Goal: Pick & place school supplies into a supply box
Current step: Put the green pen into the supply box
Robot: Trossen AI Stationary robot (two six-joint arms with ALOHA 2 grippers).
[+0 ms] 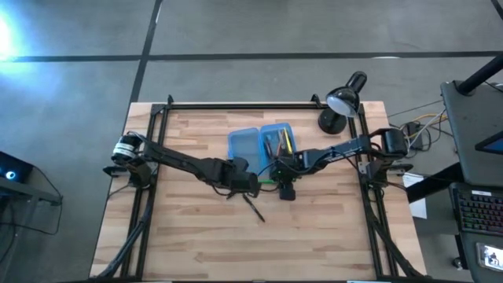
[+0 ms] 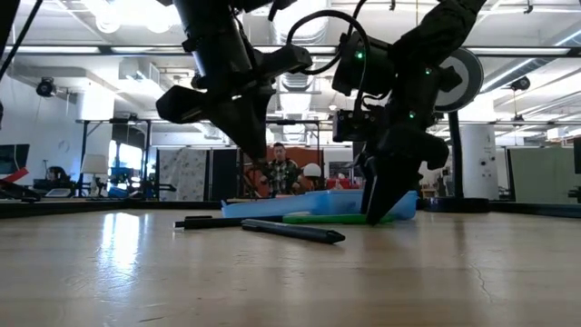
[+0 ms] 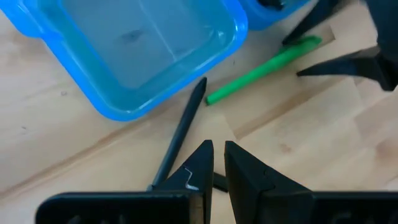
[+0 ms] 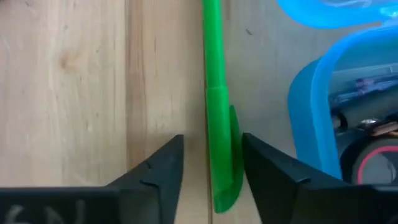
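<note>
A black desk lamp [image 1: 343, 101] is standing at the wooden table's [image 1: 204, 236] far right corner, its head tilting toward the far edge. Beyond the table, a person [image 2: 283, 172] is sitting in the room.

green pen [image 4: 217, 124], translucent blue supply box [image 3: 143, 56], black pen [image 3: 180, 134], pale wood table [image 1: 314, 228]

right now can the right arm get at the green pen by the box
Probably yes: the right gripper already straddles the green pen, one finger on each side, on bare wood beside the supply box, with nothing between.
</note>
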